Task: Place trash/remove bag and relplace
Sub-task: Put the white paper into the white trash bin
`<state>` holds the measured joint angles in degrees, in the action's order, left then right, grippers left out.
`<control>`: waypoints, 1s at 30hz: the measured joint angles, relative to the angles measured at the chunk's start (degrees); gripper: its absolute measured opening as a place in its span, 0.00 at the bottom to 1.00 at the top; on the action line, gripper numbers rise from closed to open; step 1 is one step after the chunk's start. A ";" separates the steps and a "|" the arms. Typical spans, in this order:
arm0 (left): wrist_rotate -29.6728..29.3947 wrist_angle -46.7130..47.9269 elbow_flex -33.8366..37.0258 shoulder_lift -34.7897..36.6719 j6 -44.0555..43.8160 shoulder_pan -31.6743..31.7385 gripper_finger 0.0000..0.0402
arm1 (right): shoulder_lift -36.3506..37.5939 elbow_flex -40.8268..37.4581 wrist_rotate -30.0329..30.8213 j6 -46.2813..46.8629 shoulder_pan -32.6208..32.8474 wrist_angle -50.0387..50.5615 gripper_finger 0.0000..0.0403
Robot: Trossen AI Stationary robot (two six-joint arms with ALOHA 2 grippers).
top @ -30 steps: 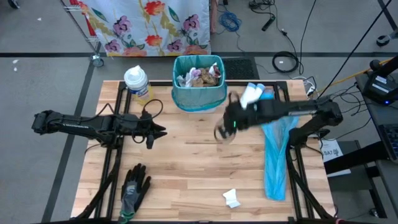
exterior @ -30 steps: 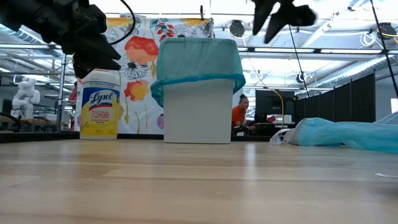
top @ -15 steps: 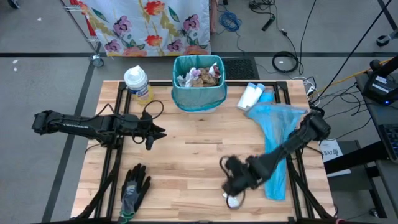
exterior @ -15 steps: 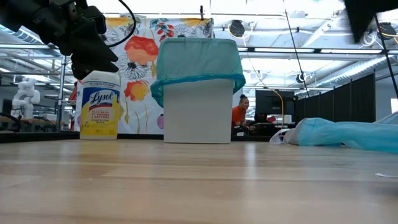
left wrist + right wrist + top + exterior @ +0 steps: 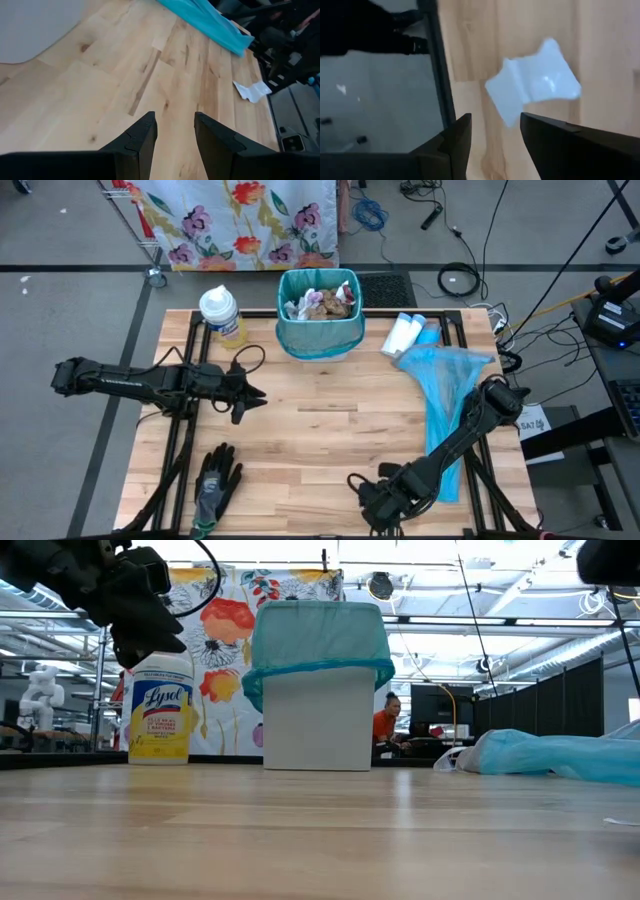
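Right gripper (image 5: 492, 135) is down at the table's (image 5: 300, 430) near edge, fingers spread and empty, right over the white tissue scrap (image 5: 535, 85). Left gripper (image 5: 173, 132) hangs open and empty over mid-table, and the lined bin (image 5: 320, 315) at the back holds crumpled trash (image 5: 320, 302).

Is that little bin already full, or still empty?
Partly filled. From above, the bin lined with a teal bag holds crumpled brown and white paper trash near its rim.

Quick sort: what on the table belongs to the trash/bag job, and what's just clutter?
Job:
- white scrap, right end effector above it
- bin with teal liner, trash inside
- spare blue bag

Clutter:
- wipes canister
- glove
- white bottles
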<state>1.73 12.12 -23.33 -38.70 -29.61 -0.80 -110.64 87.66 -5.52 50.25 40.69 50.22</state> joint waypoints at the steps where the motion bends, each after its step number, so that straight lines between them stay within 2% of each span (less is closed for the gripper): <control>1: 0.35 0.00 0.00 0.00 0.00 0.02 0.34 | -0.55 0.00 -0.02 -1.35 -0.02 -0.38 0.40; 11: 1.56 -0.04 0.00 0.00 -0.09 0.02 0.34 | -6.76 0.00 1.19 -8.17 -0.23 -1.34 0.37; 15: 1.56 -0.09 0.00 0.00 -0.11 0.02 0.34 | -9.04 0.00 1.16 -8.40 -0.46 -2.40 0.25; 19: 1.54 -0.28 0.00 0.00 -0.11 0.02 0.34 | -9.39 -0.02 1.07 -5.85 -1.10 -2.29 0.05; 25: 1.50 -0.96 0.00 0.00 -0.11 0.02 0.34 | -5.62 -0.02 2.87 -5.75 -2.95 0.85 0.00; 30: 1.48 -0.94 -0.02 0.00 -0.11 0.02 0.34 | 1.67 -0.02 10.72 -6.18 -6.24 4.96 0.00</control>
<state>3.20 11.18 -23.35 -38.70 -29.71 -0.78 -108.97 87.64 5.20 44.07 34.44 55.18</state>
